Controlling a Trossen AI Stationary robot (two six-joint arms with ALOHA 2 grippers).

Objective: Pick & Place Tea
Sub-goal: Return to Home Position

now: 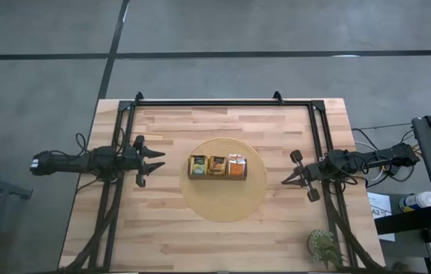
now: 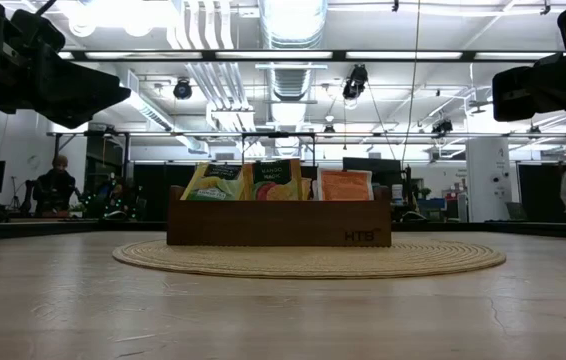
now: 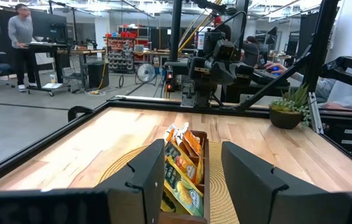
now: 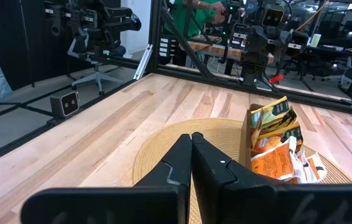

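Note:
The tea sachets stand upright in a brown three-compartment wooden tray [image 1: 217, 176] on a round woven mat [image 1: 223, 199] at the table's middle: green-and-yellow [image 1: 198, 164], yellow-orange [image 1: 218, 164] and bright orange [image 1: 236, 164]. In the low view they show above the tray's wall [image 2: 279, 224]. My left gripper [image 1: 159, 161] hovers open at the table's left, pointing level at the tray; in its wrist view [image 3: 191, 171] the tea [image 3: 182, 168] shows between the fingers, farther off. My right gripper [image 1: 285, 181] hovers shut at the right, also [image 4: 191, 138] pointing level toward the mat.
A small potted plant [image 1: 322, 245] stands near the table's front right corner. A black frame [image 1: 223, 102] runs along the far edge and down both sides. People stand in the room behind. Bare wood [image 1: 200, 243] lies around the mat.

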